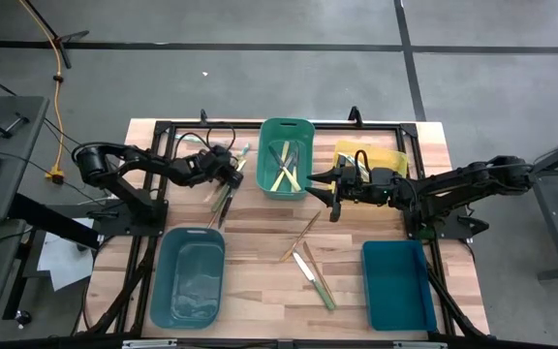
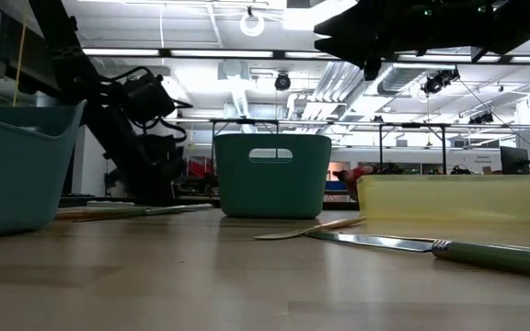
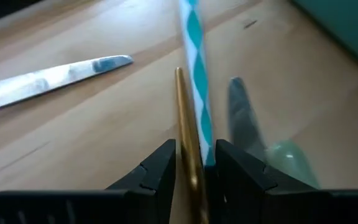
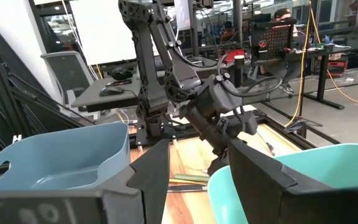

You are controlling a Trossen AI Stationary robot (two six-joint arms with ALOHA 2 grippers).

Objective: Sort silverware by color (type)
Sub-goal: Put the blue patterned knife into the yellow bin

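The silverware is scattered. A few pieces lie in the green bin (image 1: 286, 172), a few on the table's middle (image 1: 303, 242), and a green-handled knife (image 1: 315, 279) lies near them. More pieces lie left of the green bin (image 1: 223, 199). My left gripper (image 1: 232, 174) hangs low over that left group, part open over a gold-coloured utensil (image 3: 188, 137). A teal-and-white striped handle (image 3: 196, 74) runs beside it. A knife blade (image 3: 55, 78) rests flat on the wood. My right gripper (image 1: 320, 184) is open (image 4: 194, 180) and hovers at the green bin's right side, holding nothing. The gold-coloured utensil's slim handle (image 3: 190, 158) shows between my left gripper's two parted fingers, and the handle runs forward along them. The striped handle (image 3: 207, 149) lies against the inner side of one finger. Whether the utensil is lifted off the wood, I cannot tell.
A yellow bin (image 1: 371, 160) stands at the far right, a teal bin (image 1: 189, 274) near left and a blue bin (image 1: 398, 283) near right. In the low view the green bin (image 2: 271, 175) and yellow bin (image 2: 449, 198) stand behind a knife (image 2: 403, 242).
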